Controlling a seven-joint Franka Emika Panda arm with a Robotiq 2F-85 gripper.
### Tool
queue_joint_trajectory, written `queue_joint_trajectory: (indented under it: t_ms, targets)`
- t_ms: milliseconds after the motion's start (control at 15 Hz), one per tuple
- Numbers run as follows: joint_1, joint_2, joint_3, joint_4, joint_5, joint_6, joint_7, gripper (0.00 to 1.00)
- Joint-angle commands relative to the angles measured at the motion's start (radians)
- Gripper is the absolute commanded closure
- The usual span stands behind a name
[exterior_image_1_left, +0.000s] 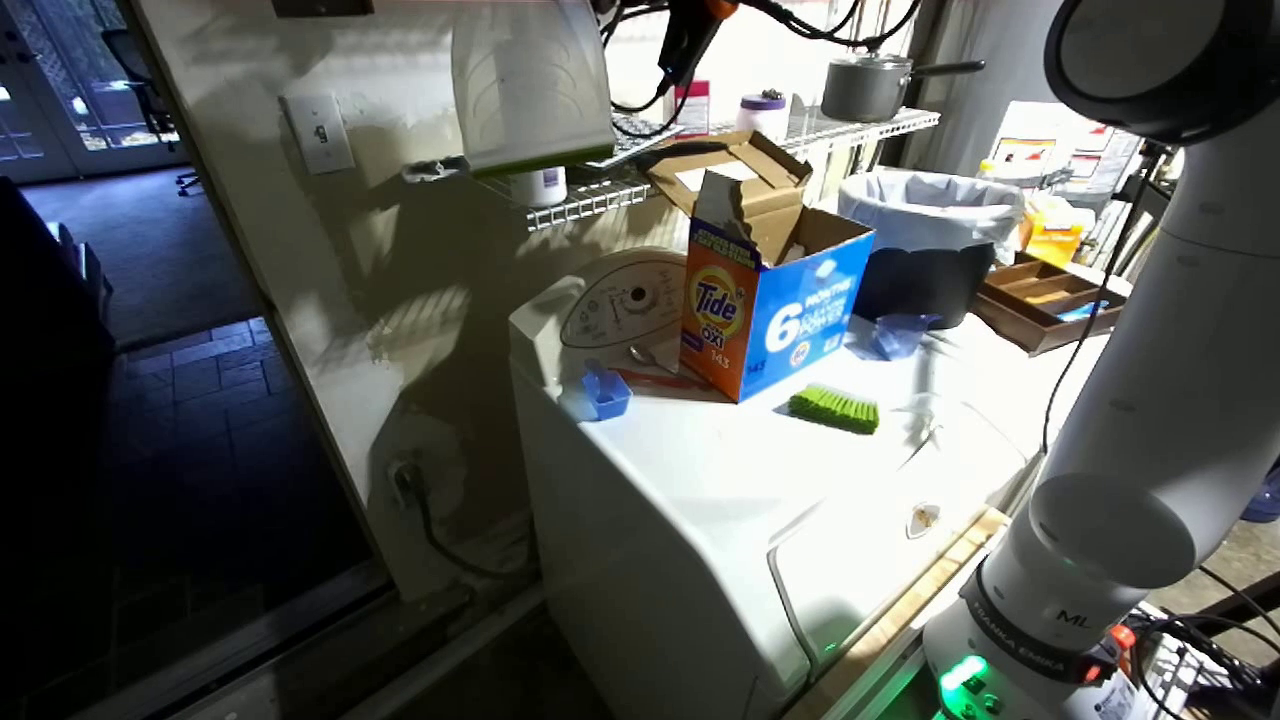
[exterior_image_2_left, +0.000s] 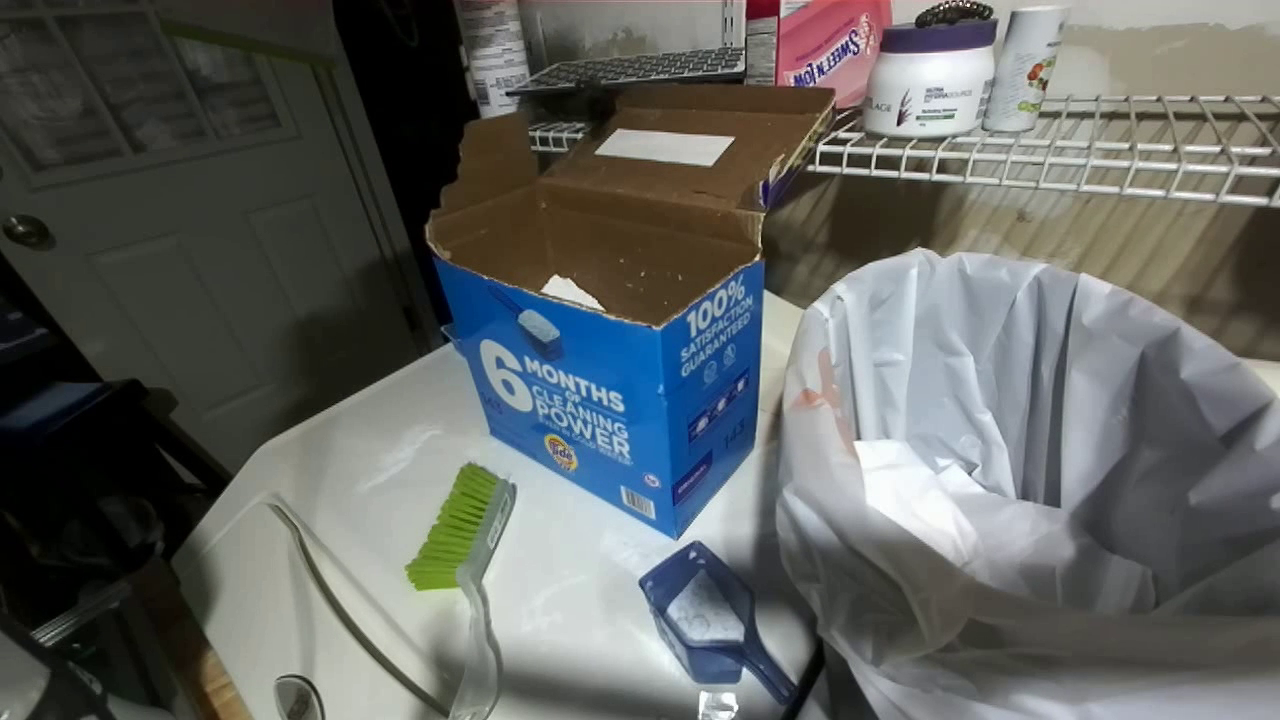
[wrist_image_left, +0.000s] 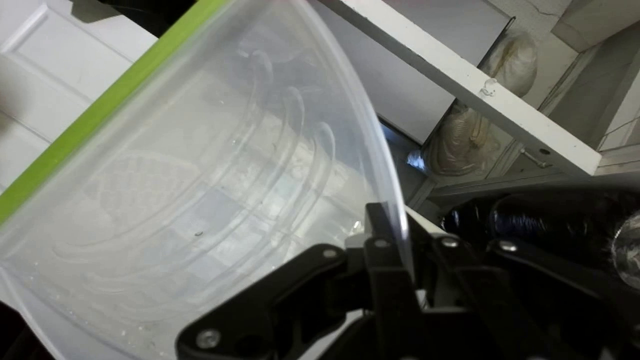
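In the wrist view my gripper (wrist_image_left: 401, 225) is shut on the rim of a translucent plastic dustpan (wrist_image_left: 280, 165). The pan's curved edge passes between the black fingers, and its bright green lip (wrist_image_left: 107, 107) lies on the far side. An exterior view has the dustpan (exterior_image_1_left: 530, 85) held up in the air near the wall, green lip downward, above the back left of a white washing machine (exterior_image_1_left: 700, 470); the jaws cannot be made out there. A green-bristled brush (exterior_image_2_left: 460, 530) with a clear handle lies on the machine top, away from the gripper.
An open Tide box (exterior_image_1_left: 780, 320) stands on the machine. Around it are a blue scoop (exterior_image_2_left: 700, 620), a small blue cup (exterior_image_1_left: 605, 393) and a lined bin (exterior_image_2_left: 950, 400). A wooden tray (exterior_image_1_left: 1050, 300) lies beyond. The wire shelf (exterior_image_1_left: 590, 205) bears jars and a pot (exterior_image_1_left: 865, 90).
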Motion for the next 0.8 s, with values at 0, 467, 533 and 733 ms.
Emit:
queue_joint_trajectory:
  t_ms: [0, 467, 533, 733]
  targets:
    - [-0.019, 0.056, 0.023, 0.083, 0.052, 0.007, 0.082, 0.98]
    - [-0.022, 0.102, 0.034, 0.125, 0.145, 0.088, 0.174, 0.98]
    - [-0.020, 0.110, 0.036, 0.134, 0.148, 0.102, 0.182, 0.98]
    - [-0.023, 0.084, 0.036, 0.091, 0.113, 0.099, 0.142, 0.93]
